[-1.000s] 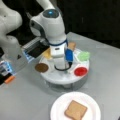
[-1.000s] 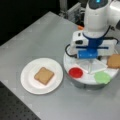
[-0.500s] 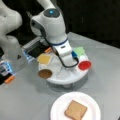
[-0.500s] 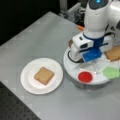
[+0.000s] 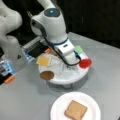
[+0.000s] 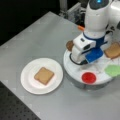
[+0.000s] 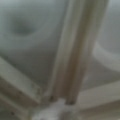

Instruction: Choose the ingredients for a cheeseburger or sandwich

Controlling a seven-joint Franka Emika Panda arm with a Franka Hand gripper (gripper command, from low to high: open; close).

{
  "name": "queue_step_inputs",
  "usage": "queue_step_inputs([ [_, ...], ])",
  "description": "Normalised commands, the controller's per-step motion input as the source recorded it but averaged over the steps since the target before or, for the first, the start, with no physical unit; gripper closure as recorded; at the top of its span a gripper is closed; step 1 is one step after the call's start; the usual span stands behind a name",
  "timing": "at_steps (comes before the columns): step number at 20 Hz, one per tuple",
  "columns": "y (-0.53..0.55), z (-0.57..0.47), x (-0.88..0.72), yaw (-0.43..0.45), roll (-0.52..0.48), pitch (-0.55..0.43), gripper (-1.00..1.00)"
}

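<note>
Look left first, operator: in a front view the white plate (image 6: 30,83) sits near you on the grey table (image 6: 37,37), and one toast slice (image 6: 44,75) already lies flat on it, so the sandwich has its bottom piece. To the right of the plate stands the round white tray (image 6: 75,72) that holds the other food. The dark brown patty (image 6: 69,45) peeks out at its far left edge, the red disc (image 6: 89,77) lies at its near edge, the second toast slice (image 6: 113,50) is on the far right, and the green leaf (image 6: 113,70) is just in front of that toast. In a front view the yellow cheese square (image 5: 43,60) rests on the tray beside the arm, with the patty (image 5: 47,75) nearer to you. The gripper (image 6: 81,60) is low over the middle of the tray, close to its surface. You cannot tell how wide its fingers are, or if they hold anything. The wrist view shows only the white ridges of the tray, very close. Take care, I think: the gripper is so low that it could bump a ridge or push the tray, and the pieces could slide. It could also grab the red disc by mistake, because that lies near.
</note>
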Motion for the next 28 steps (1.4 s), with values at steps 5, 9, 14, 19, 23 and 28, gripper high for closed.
queue_step_inputs([
  [5,-0.19,-0.36,0.16,0.338,-0.022,0.239,-1.0],
  [9,-0.17,-0.36,0.21,0.427,-0.049,0.274,-1.0],
  [14,-0.17,-0.37,0.28,0.439,-0.057,0.279,-1.0],
  [19,-0.17,-0.37,0.31,0.347,-0.048,0.285,-1.0],
  [23,-0.16,-0.25,0.24,0.177,-0.077,0.282,-1.0],
  [28,-0.09,0.17,0.01,-0.08,-0.153,0.257,-1.0],
])
